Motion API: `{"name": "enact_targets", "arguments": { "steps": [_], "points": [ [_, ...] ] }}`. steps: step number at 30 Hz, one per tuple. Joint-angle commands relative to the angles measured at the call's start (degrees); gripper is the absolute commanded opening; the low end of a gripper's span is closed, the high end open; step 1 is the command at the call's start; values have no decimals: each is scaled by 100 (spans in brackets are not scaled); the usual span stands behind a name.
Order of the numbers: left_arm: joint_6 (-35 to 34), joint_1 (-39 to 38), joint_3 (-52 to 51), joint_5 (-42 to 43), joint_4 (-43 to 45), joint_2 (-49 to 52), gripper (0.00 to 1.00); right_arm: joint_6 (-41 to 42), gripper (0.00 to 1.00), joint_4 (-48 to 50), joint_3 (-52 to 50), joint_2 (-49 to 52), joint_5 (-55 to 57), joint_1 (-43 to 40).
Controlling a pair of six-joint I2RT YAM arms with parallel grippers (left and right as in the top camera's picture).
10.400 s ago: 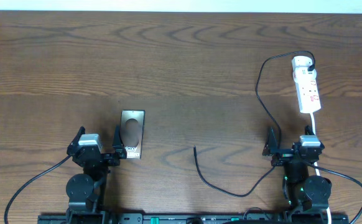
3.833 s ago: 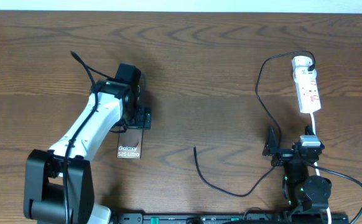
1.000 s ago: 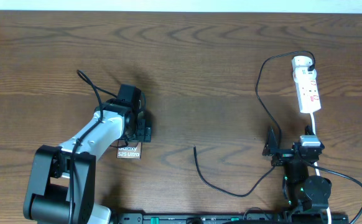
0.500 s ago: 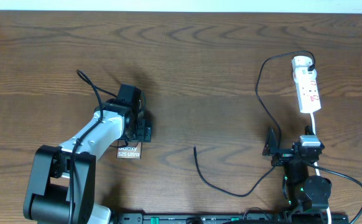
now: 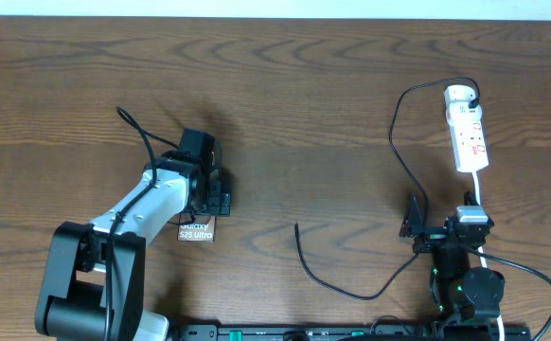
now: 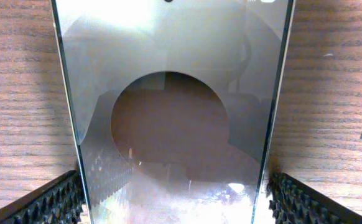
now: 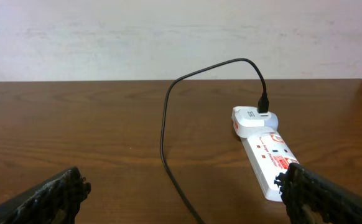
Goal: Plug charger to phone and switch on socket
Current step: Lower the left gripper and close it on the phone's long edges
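The phone (image 5: 196,229) lies flat on the table at the left, its lettered end showing below my left gripper (image 5: 209,194). In the left wrist view the glossy phone (image 6: 168,93) fills the space between the fingers (image 6: 50,202), whose pads stand open just outside its two long edges. The white socket (image 5: 467,128) lies at the far right, with the white adapter (image 5: 458,95) plugged in at its far end. The black charger cable (image 5: 332,279) loops down to a bare tip (image 5: 296,225) at the table's middle. My right gripper (image 5: 443,227) is open and empty, parked well above the table by its front edge.
The right wrist view shows the socket (image 7: 268,158), the adapter (image 7: 252,118) and the cable (image 7: 165,137) ahead of the open right gripper (image 7: 181,199). The socket's white cord (image 5: 481,194) runs towards the right arm's base. A pale wall stands behind the table.
Ten seconds ago both arms were parked. The left arm reached out over the phone, then drew back and came down onto it. Nothing has moved in the last second.
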Motion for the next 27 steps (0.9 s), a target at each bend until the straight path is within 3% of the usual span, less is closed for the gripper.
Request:
{"name": "enact_targets", "arguments": {
  "steps": [1,12,17,27],
  "points": [
    [96,2,-107,9,33,-44,93,55,99,-24,-7,-31,46,39],
    [96,2,-107,9,55,-44,91,55,99,-24,-7,-31,46,39],
    [96,2,-107,9,55,-44,83,55,99,-24,-7,-31,46,39],
    [96,2,-107,9,52,-44,83,55,99,-24,-7,-31,46,39]
  ]
}}
